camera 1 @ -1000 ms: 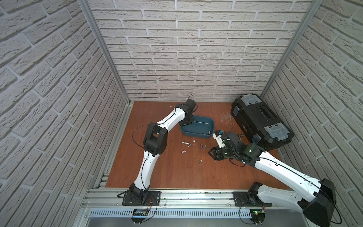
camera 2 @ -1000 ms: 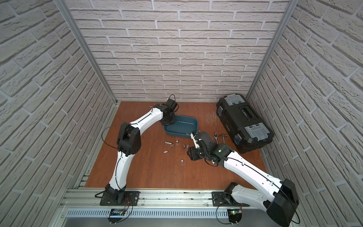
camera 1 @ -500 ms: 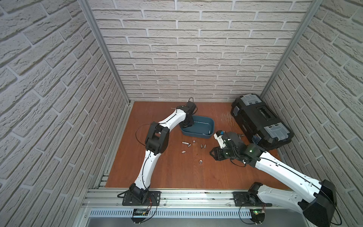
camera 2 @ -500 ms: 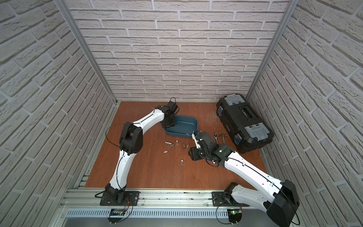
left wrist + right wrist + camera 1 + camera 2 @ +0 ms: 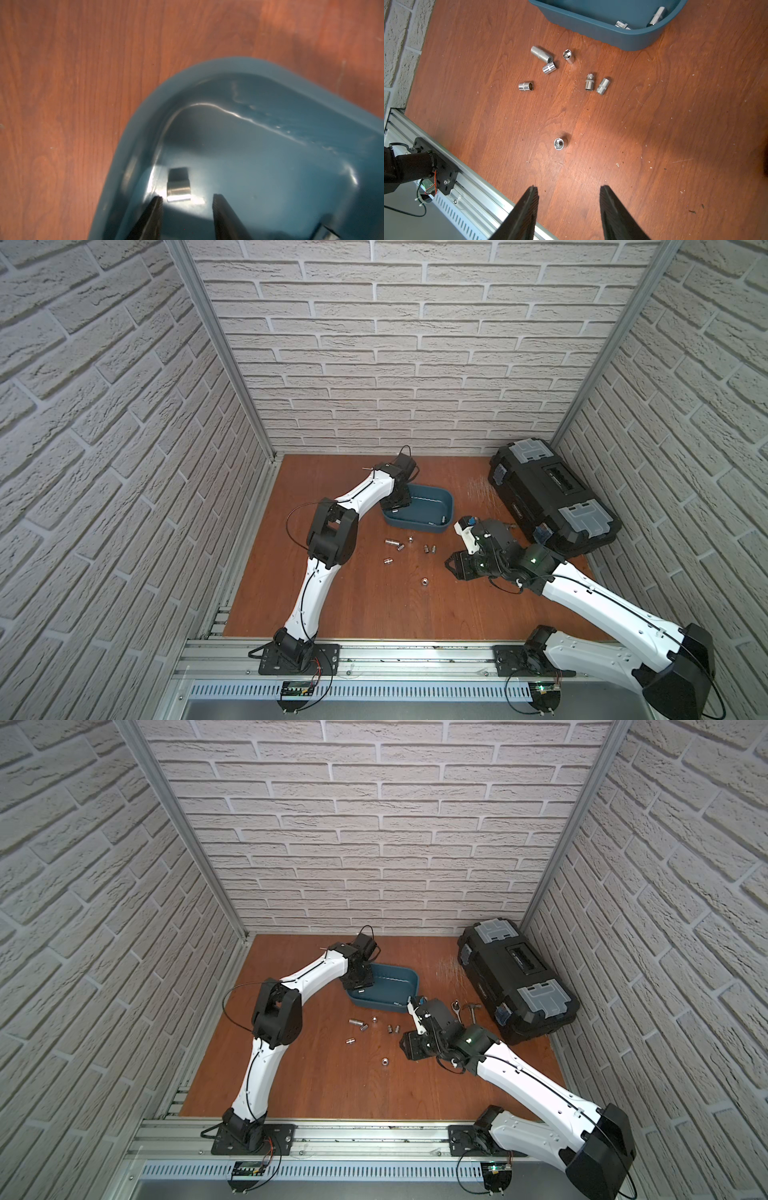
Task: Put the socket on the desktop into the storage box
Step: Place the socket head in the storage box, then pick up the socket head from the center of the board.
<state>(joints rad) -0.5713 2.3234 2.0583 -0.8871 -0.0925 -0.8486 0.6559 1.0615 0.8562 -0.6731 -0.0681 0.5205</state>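
Seven sockets [image 5: 560, 143] are seen scattered on the counter [image 5: 654, 124]. One socket [image 5: 178, 188], lower centre, is laid inside the storage box [image 5: 311, 108]; left fingers [image 5: 223, 212] are parted to release it, right fingers [image 5: 609, 203] parted, empty.

bare desktop [image 5: 654, 135] before right gripper [image 5: 569, 187] — one upright socket [image 5: 560, 143] ahead, storage box [image 5: 612, 39] wall beyond

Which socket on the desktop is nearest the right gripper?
The lone socket with its opening facing up, just ahead of the right gripper; the six others lie grouped nearer the storage box.
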